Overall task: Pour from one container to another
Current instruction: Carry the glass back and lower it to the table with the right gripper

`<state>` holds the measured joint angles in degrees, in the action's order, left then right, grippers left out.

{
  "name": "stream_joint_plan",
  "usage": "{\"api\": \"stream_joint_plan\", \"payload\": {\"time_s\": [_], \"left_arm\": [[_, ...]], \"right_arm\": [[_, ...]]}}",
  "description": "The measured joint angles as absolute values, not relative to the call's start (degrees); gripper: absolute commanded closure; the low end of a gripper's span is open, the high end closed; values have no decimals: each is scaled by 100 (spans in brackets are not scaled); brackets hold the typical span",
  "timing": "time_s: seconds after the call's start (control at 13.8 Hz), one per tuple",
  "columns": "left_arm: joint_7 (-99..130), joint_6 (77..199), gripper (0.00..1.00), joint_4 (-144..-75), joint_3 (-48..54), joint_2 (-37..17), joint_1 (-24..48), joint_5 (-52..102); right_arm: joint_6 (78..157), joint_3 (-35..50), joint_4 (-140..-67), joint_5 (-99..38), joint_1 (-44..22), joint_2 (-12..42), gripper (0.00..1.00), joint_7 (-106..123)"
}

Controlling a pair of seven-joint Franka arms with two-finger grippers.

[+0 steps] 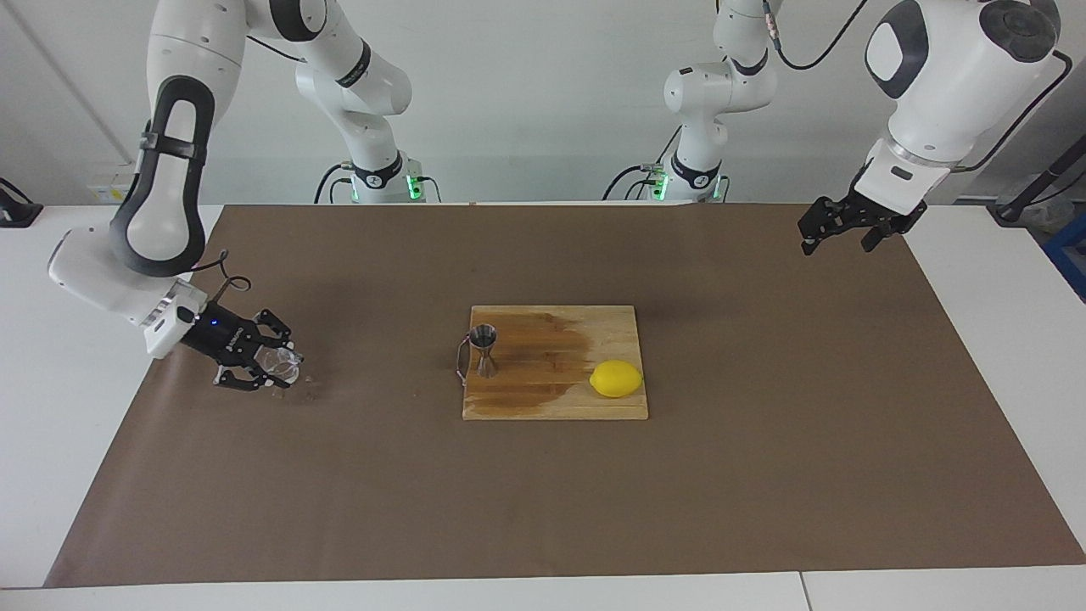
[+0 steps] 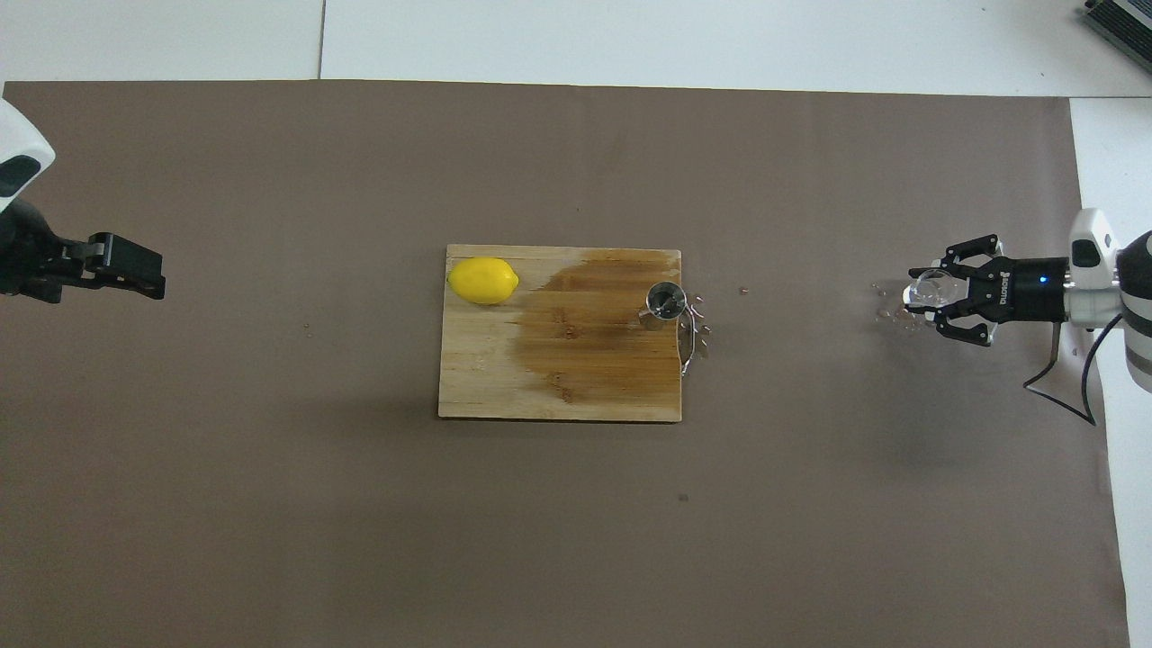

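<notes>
Glass cup: it is held tight by the right gripper, low over the brown mat at the right arm's end of the table. It looks about upright.
Jigger: it is stood upright on the wet end of the wooden board. Its long axis is straight up, mouth on top.
Way to go: in the overhead view, the jigger is found at 9 o'clock from the cup, well apart.
Nearer arm: the right one, by far.
Left gripper: it is spread wide with nothing in it, and kept waiting over the mat's edge at the left arm's end.
Lemon: it is laid on the board's dry end, at 9 o'clock from the jigger in the overhead view.
In the way: nothing is seen between cup and jigger, only small drops on the mat under the cup.
Guess: the pouring looks done, and the cup may be set down next.
</notes>
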<state>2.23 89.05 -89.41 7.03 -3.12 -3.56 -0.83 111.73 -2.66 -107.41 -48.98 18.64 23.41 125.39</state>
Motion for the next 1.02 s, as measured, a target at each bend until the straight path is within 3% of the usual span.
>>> {"api": "stream_joint_plan", "payload": {"time_s": [0.73,1.02], "left_arm": [[223,8903,0,-8941,703,-311,-356,-83],[223,8902,0,-8941,703,-311,-356,-83]], "right_arm": [[11093,-253,-10807,-5330,2073,2535,88,13194],[11146,-239,-10850,-5331,2064,2537,71,13195]]}}
